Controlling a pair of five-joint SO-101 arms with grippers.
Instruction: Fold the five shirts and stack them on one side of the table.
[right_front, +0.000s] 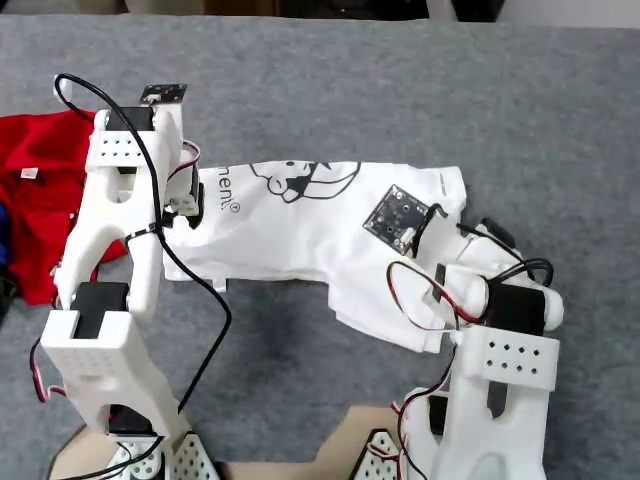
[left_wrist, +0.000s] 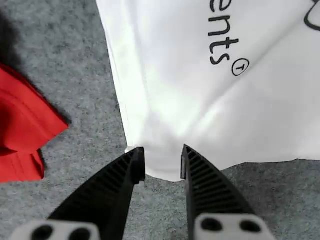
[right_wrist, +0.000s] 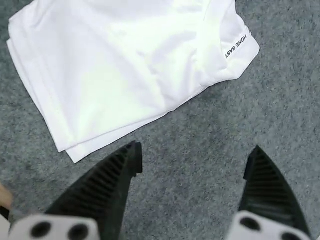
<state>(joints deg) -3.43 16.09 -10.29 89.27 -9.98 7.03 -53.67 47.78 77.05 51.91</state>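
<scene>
The white shirt (right_front: 310, 235) lies across the middle of the table (right_front: 400, 90), folded into a layered band but not yet compact, while the red shirt (right_front: 40, 220) sits at the table's left edge beside a dark blue item (right_front: 4, 240), possibly another shirt. The left gripper (left_wrist: 161, 162) has its jaws slightly apart, straddling a corner of the white shirt; the right gripper (right_wrist: 195, 152) has its jaws wide apart over bare table just beside the shirt's other end. Judged from this layout, the task is partway through: the white shirt needs its final folds and stacking, and further shirts are outstanding.
</scene>
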